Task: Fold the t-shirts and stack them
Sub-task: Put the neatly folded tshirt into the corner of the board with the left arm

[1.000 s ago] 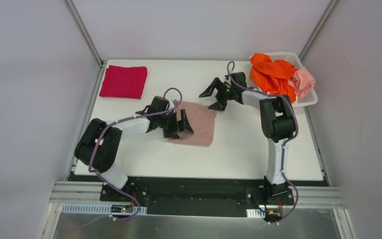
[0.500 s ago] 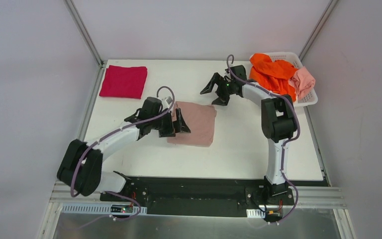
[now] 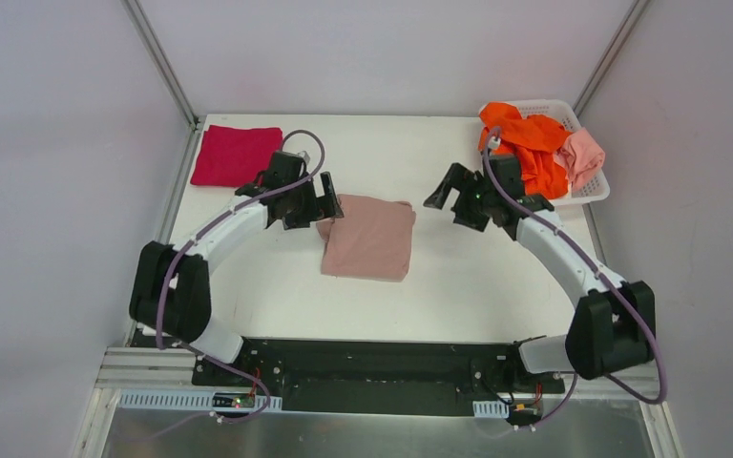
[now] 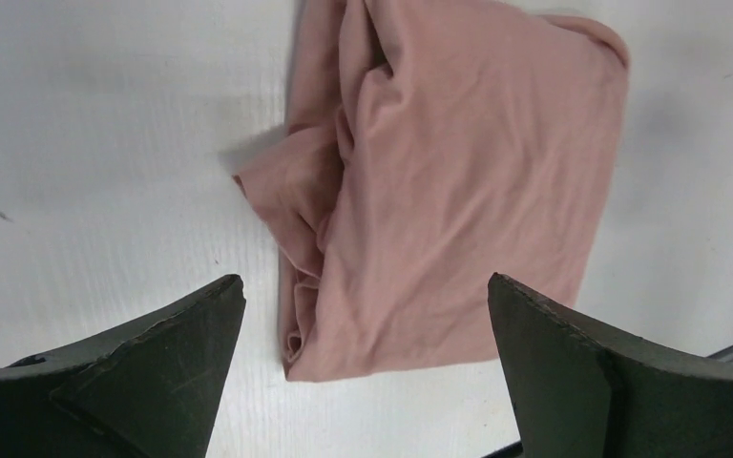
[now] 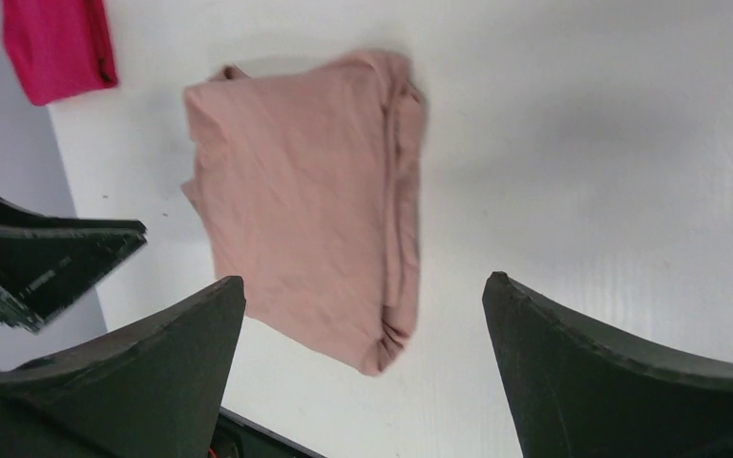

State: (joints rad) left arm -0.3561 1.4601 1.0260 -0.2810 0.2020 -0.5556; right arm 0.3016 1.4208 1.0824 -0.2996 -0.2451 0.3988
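Observation:
A folded dusty-pink t-shirt [image 3: 369, 239] lies in the middle of the table, with loose folds bunched along its left edge [image 4: 458, 191] [image 5: 296, 210]. A folded crimson t-shirt [image 3: 237, 156] [image 5: 57, 43] sits at the back left. A bright orange t-shirt [image 3: 525, 143] and a salmon-pink one [image 3: 582, 153] are heaped in the basket. My left gripper [image 3: 327, 200] [image 4: 363, 280] hovers open just off the pink shirt's back-left corner, holding nothing. My right gripper [image 3: 447, 203] [image 5: 364, 279] hangs open to the right of that shirt, also holding nothing.
The white lattice basket [image 3: 596, 196] stands at the back right corner, next to the right arm's wrist. Grey walls with metal posts enclose the table on three sides. The left gripper's fingers [image 5: 48, 253] show at the left edge of the right wrist view.
The left gripper has drawn back off the pink shirt's left edge toward the crimson shirt. The right gripper has swung rightward and nearer, away from the table's back middle. Both stayed open.

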